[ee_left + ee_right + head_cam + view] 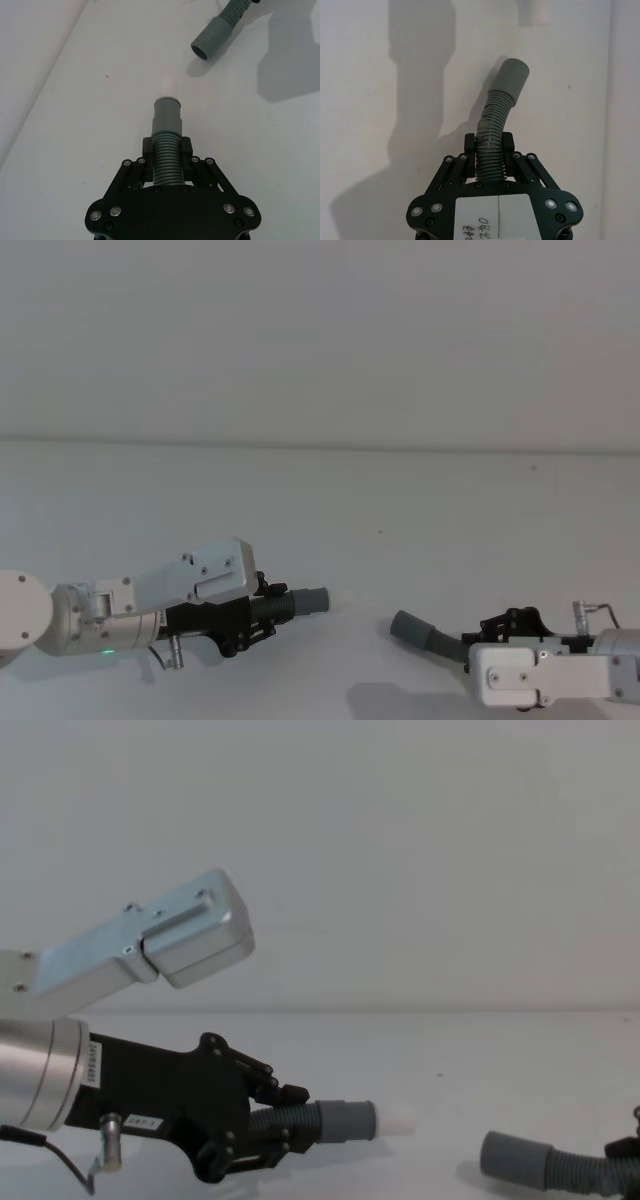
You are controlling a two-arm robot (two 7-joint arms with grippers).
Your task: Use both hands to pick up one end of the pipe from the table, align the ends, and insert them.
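My left gripper is shut on the corrugated part of one dark grey pipe piece, just above the white table. That piece's smooth cuff end carries a whitish tip and points right. My right gripper is shut on the other, curved pipe piece. The curved piece's cuff end points left toward the first and looks open and hollow. A gap of bare table separates the two ends. The left gripper clamps the hose just behind the cuff, the right one farther back.
A pale grey wall rises behind the table's far edge. The arms cast dark shadows on the tabletop. White tabletop stretches beyond the pipes.
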